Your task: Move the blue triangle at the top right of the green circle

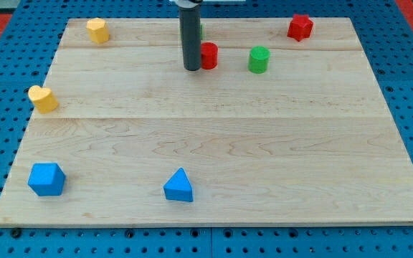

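Note:
The blue triangle (179, 185) lies near the view's bottom, a little left of centre. The green circle (259, 59) stands near the view's top, right of centre. My tip (192, 68) rests on the board near the top centre, well left of the green circle and far above the blue triangle. It stands just left of a red cylinder (209, 55), close to or touching it; I cannot tell which.
A red star (300, 27) sits at the top right. A yellow block (97, 30) is at the top left and a yellow heart (43, 98) at the left edge. A blue cube-like block (46, 179) lies at the bottom left. A green block behind the rod is mostly hidden.

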Controlling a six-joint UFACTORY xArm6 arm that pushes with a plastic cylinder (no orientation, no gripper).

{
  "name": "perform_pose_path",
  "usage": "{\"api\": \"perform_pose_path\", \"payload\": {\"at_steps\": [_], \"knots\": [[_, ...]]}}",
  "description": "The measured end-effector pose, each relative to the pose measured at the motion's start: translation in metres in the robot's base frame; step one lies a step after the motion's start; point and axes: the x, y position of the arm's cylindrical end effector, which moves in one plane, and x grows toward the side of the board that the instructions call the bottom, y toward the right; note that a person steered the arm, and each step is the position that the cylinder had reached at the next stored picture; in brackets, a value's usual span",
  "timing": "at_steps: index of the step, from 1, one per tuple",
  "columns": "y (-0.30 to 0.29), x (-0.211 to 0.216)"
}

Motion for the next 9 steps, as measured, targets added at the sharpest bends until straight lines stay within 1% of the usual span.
{"api": "perform_pose_path", "payload": {"at_steps": [1, 3, 4, 5, 6, 7, 8, 9], "knots": [[0.004, -0.001], [0.004, -0.019], [-0.017, 0.021], [-0.065, 0.091], [-0.103, 0.178], [-0.119, 0.247], [-0.111, 0.297], [-0.057, 0.298]]}}
